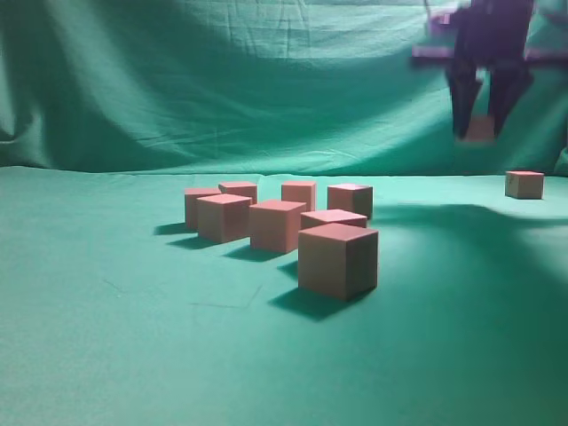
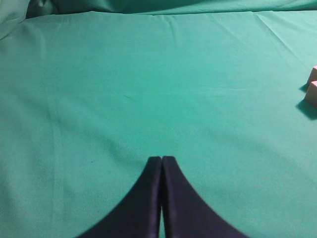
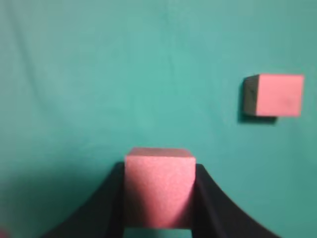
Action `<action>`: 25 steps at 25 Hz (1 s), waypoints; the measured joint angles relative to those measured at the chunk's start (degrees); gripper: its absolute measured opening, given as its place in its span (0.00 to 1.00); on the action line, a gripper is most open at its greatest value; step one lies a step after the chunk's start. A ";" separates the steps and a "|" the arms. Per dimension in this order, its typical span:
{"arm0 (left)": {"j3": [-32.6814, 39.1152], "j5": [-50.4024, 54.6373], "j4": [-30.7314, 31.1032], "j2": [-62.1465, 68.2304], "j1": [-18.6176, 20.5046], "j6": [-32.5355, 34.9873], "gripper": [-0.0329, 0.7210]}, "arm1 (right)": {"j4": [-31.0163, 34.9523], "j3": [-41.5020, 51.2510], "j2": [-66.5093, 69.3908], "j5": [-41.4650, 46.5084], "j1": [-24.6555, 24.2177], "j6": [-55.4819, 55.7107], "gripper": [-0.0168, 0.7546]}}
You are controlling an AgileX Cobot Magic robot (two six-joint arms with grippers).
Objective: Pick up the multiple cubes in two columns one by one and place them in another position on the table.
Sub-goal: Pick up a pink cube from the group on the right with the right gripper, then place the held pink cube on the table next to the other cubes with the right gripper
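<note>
Several pink cubes (image 1: 278, 224) stand in two columns on the green cloth in the middle of the exterior view, the nearest one (image 1: 337, 259) largest. My right gripper (image 1: 479, 131) is high at the top right, shut on a pink cube (image 3: 158, 186) held well above the cloth. A lone pink cube (image 1: 524, 184) sits on the cloth at the far right, below the held one; it also shows in the right wrist view (image 3: 275, 95). My left gripper (image 2: 161, 158) is shut and empty over bare cloth; it does not show in the exterior view.
Green cloth (image 1: 106, 311) covers the table and rises as a backdrop behind. Parts of two pink cubes (image 2: 312, 87) show at the right edge of the left wrist view.
</note>
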 joint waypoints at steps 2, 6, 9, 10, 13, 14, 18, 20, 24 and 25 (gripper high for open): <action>0.00 0.00 0.00 0.00 0.00 0.00 0.04 | 0.79 0.00 -5.38 2.69 0.22 0.00 0.35; 0.00 0.00 0.00 0.00 0.00 0.00 0.04 | 1.75 0.00 -15.61 4.40 1.77 -0.21 0.35; 0.00 0.00 0.00 0.00 0.00 0.00 0.04 | 2.97 0.56 -22.59 4.67 4.41 -0.39 0.35; 0.00 0.00 0.00 0.00 0.00 0.00 0.04 | 3.08 1.25 -24.62 4.77 5.93 -0.75 0.35; 0.00 0.00 0.00 0.00 0.00 0.00 0.04 | 3.43 5.84 -31.24 5.18 11.67 -2.13 0.35; 0.00 0.00 0.00 0.00 0.00 0.00 0.04 | 3.52 7.61 -32.80 5.18 13.97 -2.38 0.35; 0.00 0.00 0.00 0.00 0.00 0.00 0.04 | 3.64 17.67 -38.00 5.32 23.18 -2.99 0.35; 0.00 0.00 0.00 0.00 0.00 0.00 0.04 | 3.64 23.61 -39.62 5.19 27.58 -3.13 0.35; 0.00 0.00 0.00 0.00 0.00 0.00 0.04 | 3.64 34.07 -40.21 2.39 36.57 -5.03 0.35; 0.00 0.00 0.00 0.00 0.00 0.00 0.04 | 3.64 36.68 -40.21 0.86 38.91 -5.68 0.35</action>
